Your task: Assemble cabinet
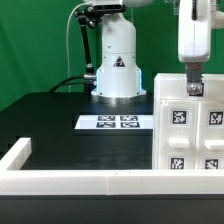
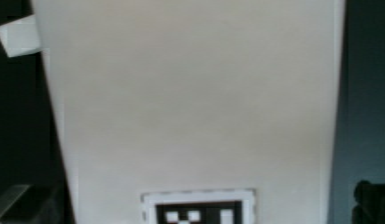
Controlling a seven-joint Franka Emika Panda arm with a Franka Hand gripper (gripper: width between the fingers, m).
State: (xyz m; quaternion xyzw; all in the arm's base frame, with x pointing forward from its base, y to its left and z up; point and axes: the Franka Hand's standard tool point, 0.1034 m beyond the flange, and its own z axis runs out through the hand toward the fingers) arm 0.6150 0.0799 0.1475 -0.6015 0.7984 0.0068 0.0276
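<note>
White rail (image 1: 80, 181) in front, tagged cabinet body (image 1: 190, 125) behind, hand (image 1: 193, 88) atop it, grip unclear

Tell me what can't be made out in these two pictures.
- Tool: in the exterior view it sits against the cabinet; open or shut is unclear.
- Cabinet: the exterior view's right edge cuts it off and the white rail hides its bottom.
- Wrist view: the cabinet panel fills it; the fingers are dark blurs at the corners.
- Tag: cut off by the edge.

Claw (image 1: 193, 89) pointing straight down
</note>
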